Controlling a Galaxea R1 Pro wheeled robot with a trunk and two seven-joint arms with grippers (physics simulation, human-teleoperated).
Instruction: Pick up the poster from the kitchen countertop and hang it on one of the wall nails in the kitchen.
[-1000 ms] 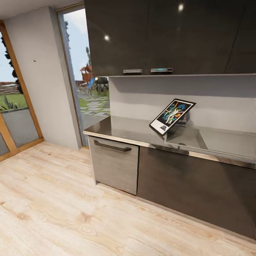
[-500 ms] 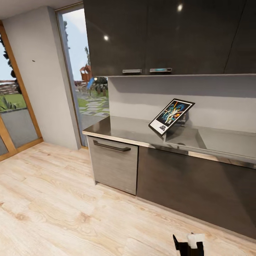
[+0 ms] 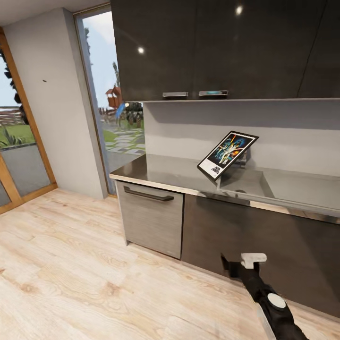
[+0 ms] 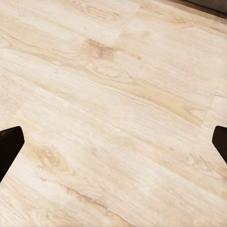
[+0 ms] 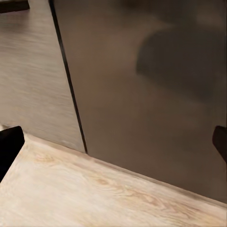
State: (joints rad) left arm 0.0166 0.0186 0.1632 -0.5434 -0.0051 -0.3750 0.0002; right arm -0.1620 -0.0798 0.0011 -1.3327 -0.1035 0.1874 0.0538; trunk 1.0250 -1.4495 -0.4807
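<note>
Head view: the poster leans tilted on the kitchen countertop beside the sink; the right gripper, fingers spread and empty, sits low; a careless reach might tip it into the basin.

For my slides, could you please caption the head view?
Right gripper low before dark cabinets; poster leans at the sink on the kitchen countertop.

Countertop glossy steel-like; upper cabinets glossy dark; floor pale matt wood-grain; poster smooth.
</note>
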